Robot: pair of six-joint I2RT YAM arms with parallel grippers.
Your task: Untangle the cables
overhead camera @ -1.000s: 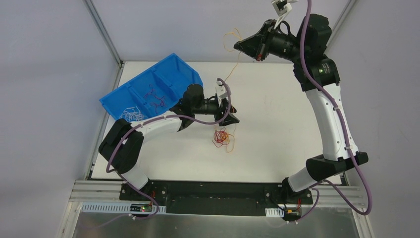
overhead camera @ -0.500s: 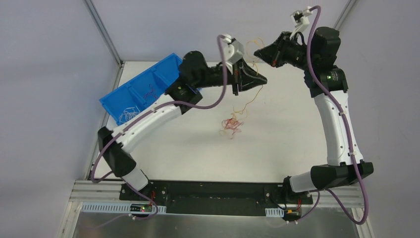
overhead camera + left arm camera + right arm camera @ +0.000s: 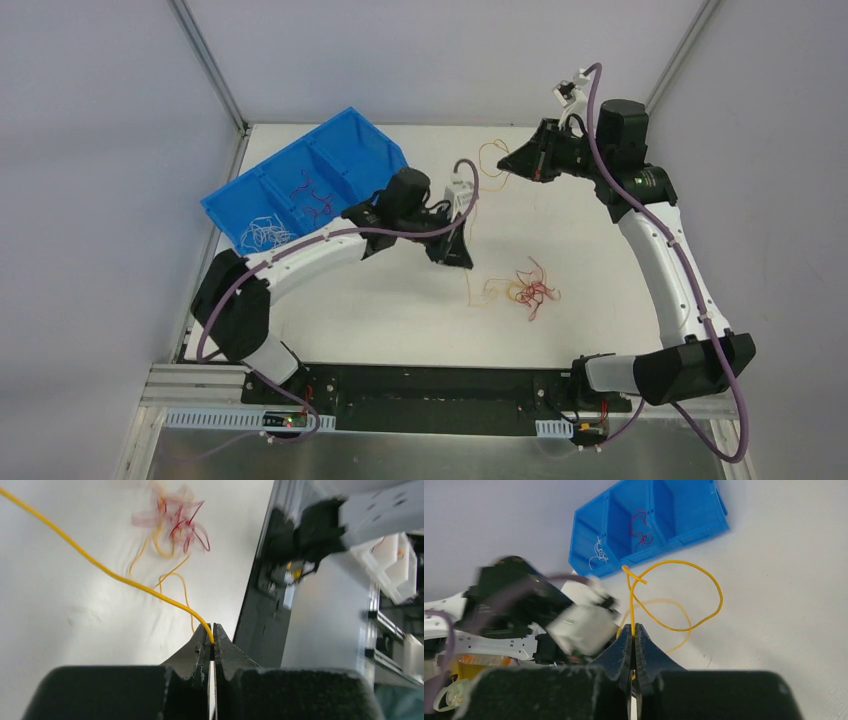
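A loose tangle of red and orange-yellow cables (image 3: pixel 527 289) lies on the white table (image 3: pixel 590 250), right of centre; in the left wrist view the tangle (image 3: pixel 172 522) is blurred. My left gripper (image 3: pixel 460 262) hovers left of it, shut on one yellow cable (image 3: pixel 120 577) pinched at the tips of the left gripper (image 3: pixel 213 631). My right gripper (image 3: pixel 503 166) hangs over the far side of the table, shut on a looping yellow cable (image 3: pixel 704 575) that rises from the jaws of the right gripper (image 3: pixel 633 628). That loop (image 3: pixel 487 152) shows beside the right gripper.
A blue three-compartment bin (image 3: pixel 340 150) sits at the far left, with red cables (image 3: pixel 315 192) in its middle section and white cables (image 3: pixel 262 233) in its near one. The black base rail (image 3: pixel 430 385) runs along the table's near edge.
My left gripper went from open to shut on the yellow cable, rose, then came down over the table's middle. The tangle shifted right. My right gripper came lower.
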